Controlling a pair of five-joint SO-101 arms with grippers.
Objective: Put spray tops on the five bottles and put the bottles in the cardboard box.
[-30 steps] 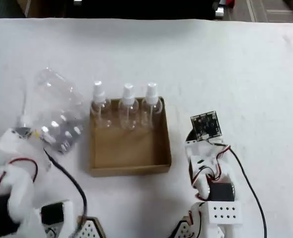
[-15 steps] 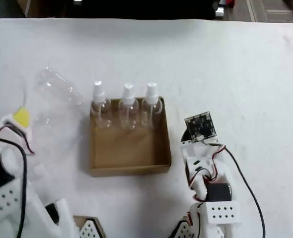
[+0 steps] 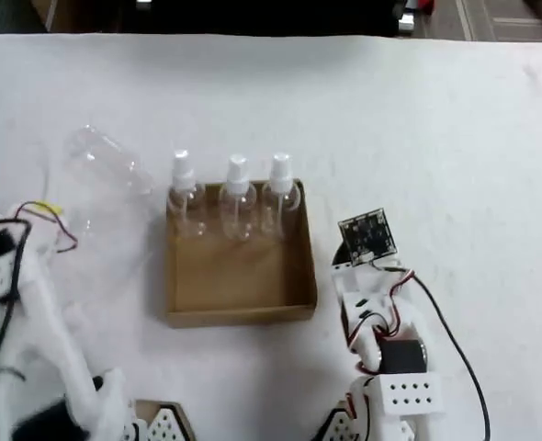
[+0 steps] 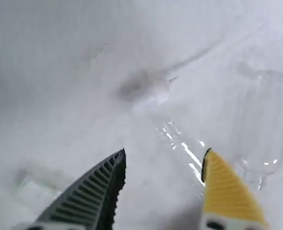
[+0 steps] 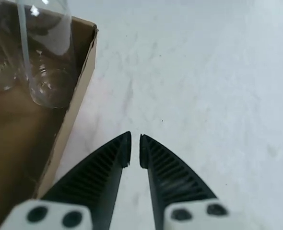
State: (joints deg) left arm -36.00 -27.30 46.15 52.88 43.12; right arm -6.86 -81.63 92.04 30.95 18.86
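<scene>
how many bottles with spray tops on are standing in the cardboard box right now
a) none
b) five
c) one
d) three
d: in the high view, three bottles with white spray tops stand upright in a row along the far wall of the cardboard box.

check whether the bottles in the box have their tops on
On: all three bottles standing in the box carry white spray tops.
</scene>
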